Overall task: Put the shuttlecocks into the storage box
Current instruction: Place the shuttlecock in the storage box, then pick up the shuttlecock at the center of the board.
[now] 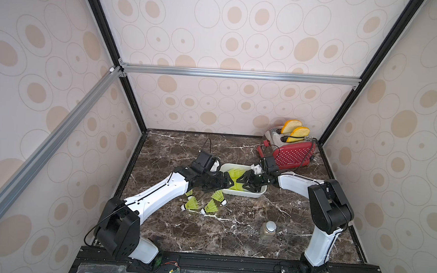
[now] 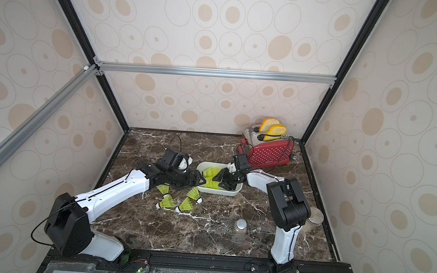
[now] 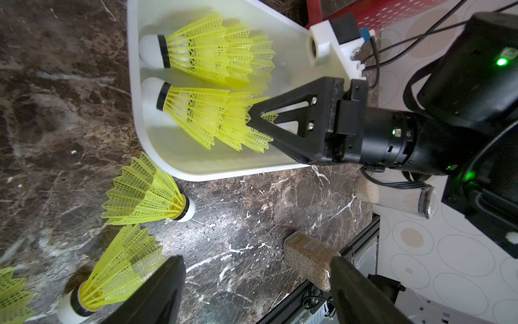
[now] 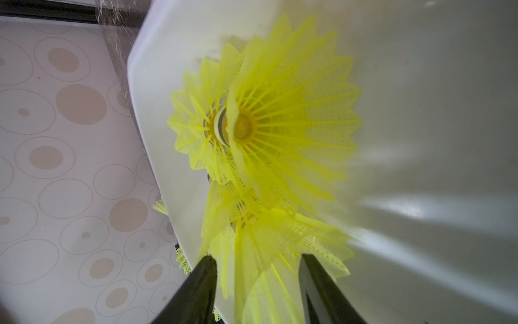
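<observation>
The white storage box [image 1: 250,195] [image 2: 230,193] sits mid-table and holds several neon yellow shuttlecocks, nested in two rows [image 3: 207,50] [image 3: 201,117]. My right gripper [image 1: 243,185] [image 4: 256,262] reaches into the box from the right. Its jaws stand apart around the loose skirt of a shuttlecock [image 4: 260,244] that lies in the box. My left gripper [image 1: 228,182] [image 3: 256,277] hovers open at the box's left end with nothing between its fingers. Several more shuttlecocks lie on the marble just in front of the box [image 1: 191,202] [image 1: 211,207] [image 1: 218,195], one partly under my left arm [image 2: 163,188].
A red toaster [image 1: 292,155] with bread slices stands at the back right, close behind my right wrist. A small clear jar with a silver lid [image 1: 267,232] stands front right. Another jar [image 2: 314,220] shows behind my right arm's elbow. Walls enclose the marble table.
</observation>
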Available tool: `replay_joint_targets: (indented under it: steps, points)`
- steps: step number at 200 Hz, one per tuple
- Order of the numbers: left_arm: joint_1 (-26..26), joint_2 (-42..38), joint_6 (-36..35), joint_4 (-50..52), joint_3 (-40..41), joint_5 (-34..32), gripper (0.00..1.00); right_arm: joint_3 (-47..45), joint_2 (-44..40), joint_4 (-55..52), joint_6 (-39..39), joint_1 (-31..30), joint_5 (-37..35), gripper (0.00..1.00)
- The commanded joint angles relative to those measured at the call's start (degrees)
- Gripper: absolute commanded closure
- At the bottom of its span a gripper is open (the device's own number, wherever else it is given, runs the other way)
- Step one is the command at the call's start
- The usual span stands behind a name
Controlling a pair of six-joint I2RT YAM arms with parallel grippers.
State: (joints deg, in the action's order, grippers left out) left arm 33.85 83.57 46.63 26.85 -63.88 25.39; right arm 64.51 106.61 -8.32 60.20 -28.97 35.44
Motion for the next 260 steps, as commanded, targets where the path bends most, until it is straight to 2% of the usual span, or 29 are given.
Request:
replay_joint_targets:
  steps: [1, 40, 109, 163, 226, 260]
  points:
    - [0.26, -1.61, -1.33, 0.83, 0.07, -0.24, 0.16, 1.67, -2.52, -3.36, -1.49, -0.18, -1.21, 0.44]
    - [0.26, -2.08, -1.30, 0.83, 0.33, -0.25, 0.16, 1.99, -3.91, -4.71, -2.35, -0.21, -1.89, 0.44]
    - [0.26, -2.53, -1.35, 1.01, 0.16, -0.25, 0.16, 5.84, -7.32, -14.83, -7.14, -0.12, -6.17, 0.45]
    - [0.26, -6.08, -2.21, 3.53, 1.37, -1.12, 0.16, 5.68, -11.95, -19.04, -10.20, -0.79, -8.82, 0.49]
    - [0.23, -16.96, -2.93, 12.49, 6.17, -4.12, 0.16, 8.57, -13.95, -25.90, -19.81, -9.10, -12.40, 0.57]
    - [0.26, -24.15, -3.36, 18.31, 9.31, -5.05, 0.16, 6.39, -13.32, -23.22, -19.79, -16.14, -10.97, 0.57]
